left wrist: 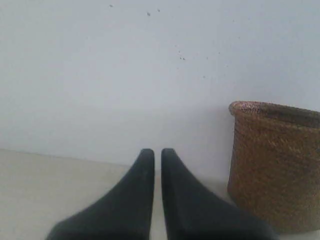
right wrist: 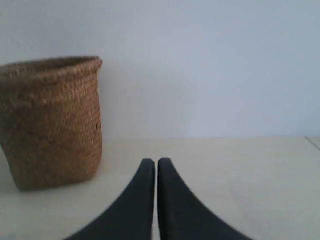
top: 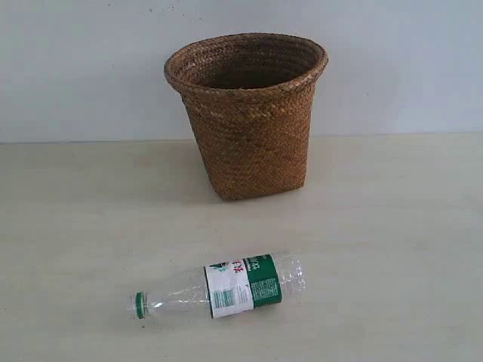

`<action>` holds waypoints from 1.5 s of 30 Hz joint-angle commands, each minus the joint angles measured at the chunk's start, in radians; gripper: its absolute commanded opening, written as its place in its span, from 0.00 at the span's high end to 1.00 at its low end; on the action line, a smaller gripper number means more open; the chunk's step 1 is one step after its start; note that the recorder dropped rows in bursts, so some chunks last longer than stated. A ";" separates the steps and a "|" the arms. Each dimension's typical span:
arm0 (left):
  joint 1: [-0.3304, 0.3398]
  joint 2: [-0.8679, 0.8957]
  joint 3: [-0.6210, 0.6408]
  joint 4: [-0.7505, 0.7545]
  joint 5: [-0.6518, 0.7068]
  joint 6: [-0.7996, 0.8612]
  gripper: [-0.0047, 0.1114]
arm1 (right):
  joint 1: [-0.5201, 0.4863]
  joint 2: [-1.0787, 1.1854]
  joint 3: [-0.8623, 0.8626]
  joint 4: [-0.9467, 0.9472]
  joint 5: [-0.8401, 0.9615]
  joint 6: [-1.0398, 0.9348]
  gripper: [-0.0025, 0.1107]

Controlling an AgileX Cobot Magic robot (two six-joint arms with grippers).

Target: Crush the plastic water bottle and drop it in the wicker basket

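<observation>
The plastic water bottle (top: 223, 289) lies on its side near the table's front, uncrushed, green cap pointing left and green-and-white label round its middle. Behind it, at the back centre, stands the wicker basket (top: 249, 121), upright and seemingly empty. Neither arm shows in the exterior view. In the left wrist view my left gripper (left wrist: 157, 152) is shut with nothing between its black fingers, and the basket (left wrist: 272, 165) stands off to one side. My right gripper (right wrist: 156, 162) is likewise shut and holds nothing, with the basket (right wrist: 50, 120) to its other side. The bottle shows in neither wrist view.
A pale wall rises just behind the basket. The beige table (top: 392, 226) stretches bare to both sides of the basket and the bottle.
</observation>
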 commanded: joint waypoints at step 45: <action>-0.154 1.228 -0.874 0.384 0.392 0.108 0.92 | 0.009 1.162 -0.970 0.002 0.300 -0.274 0.98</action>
